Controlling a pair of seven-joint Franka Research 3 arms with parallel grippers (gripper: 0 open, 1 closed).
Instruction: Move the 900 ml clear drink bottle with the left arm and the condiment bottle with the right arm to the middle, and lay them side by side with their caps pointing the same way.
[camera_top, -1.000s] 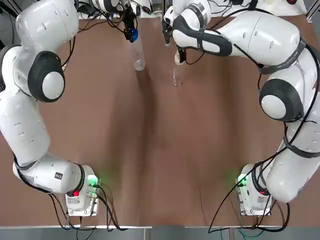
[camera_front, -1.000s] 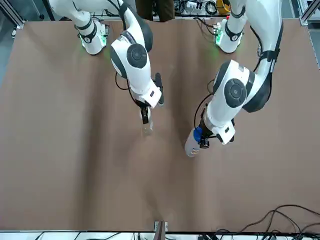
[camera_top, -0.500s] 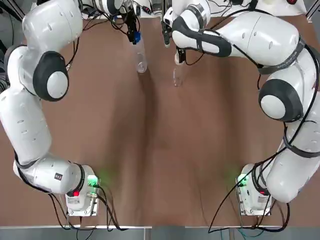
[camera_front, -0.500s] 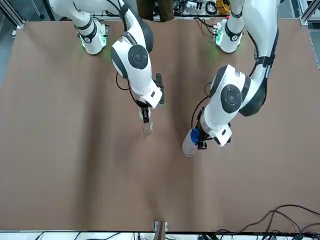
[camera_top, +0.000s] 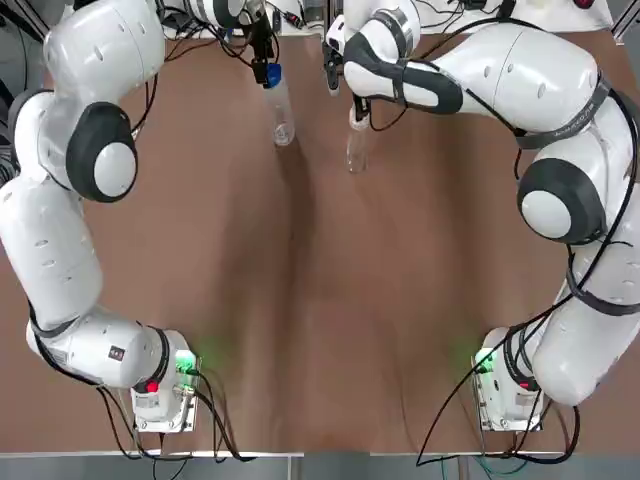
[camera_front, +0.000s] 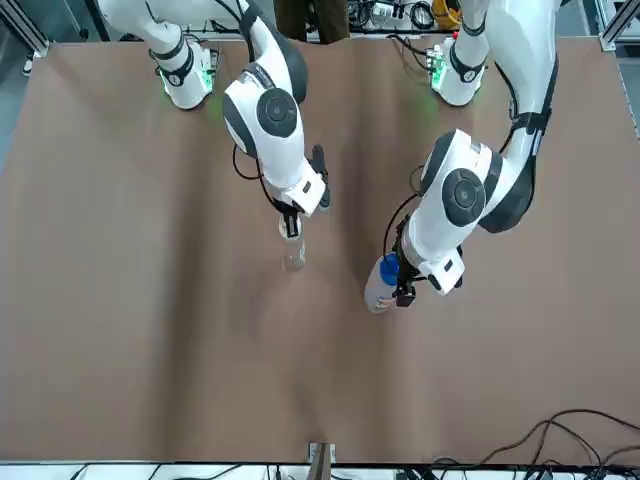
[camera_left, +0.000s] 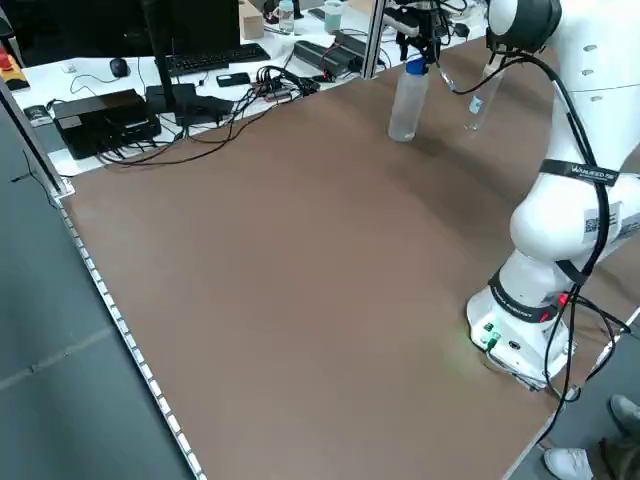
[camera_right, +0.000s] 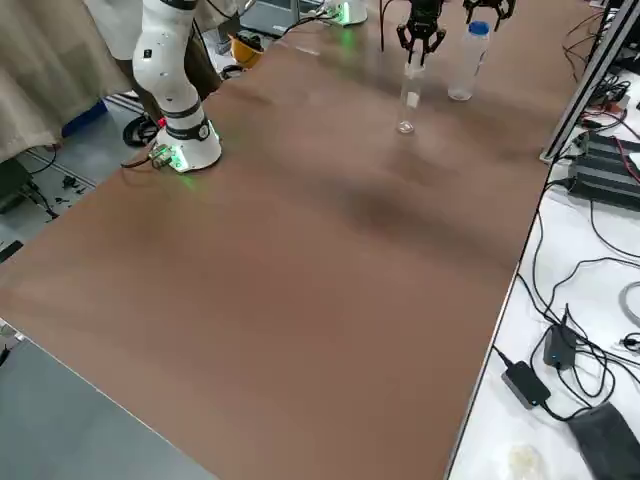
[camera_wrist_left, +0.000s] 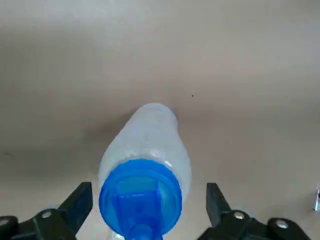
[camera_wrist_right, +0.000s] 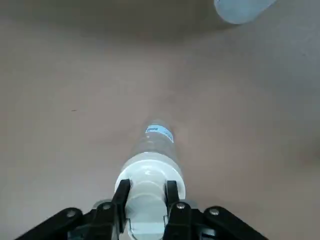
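The 900 ml clear drink bottle (camera_top: 278, 112) stands upright in from the far edge of the table (camera_top: 320, 300), blue cap (camera_wrist_left: 141, 192) on top; its walls look thin, smooth and clear, so I judge it light, easy to dent under a hard squeeze and quick to roll once it lies on its side; the cap and neck look the stiffest part, the sound place to take hold. My left gripper (camera_wrist_left: 148, 202) hangs straight over that bottle with its jaws spread wide, one finger on each side of the cap and neither touching it. Just beside the drink bottle, on my right of it, is the slim condiment bottle (camera_top: 354, 150); my right gripper (camera_wrist_right: 146, 192) has it by the white cap (camera_wrist_right: 149, 182), jaws pinched tight on it; it leans slightly in the side views, and I cannot tell whether its base is clear of the table. It is narrow, round and probably slippery, so it too should roll when laid down. From the drink bottle toward my bases the brown tabletop runs bare, and both bottles are well short of the middle.
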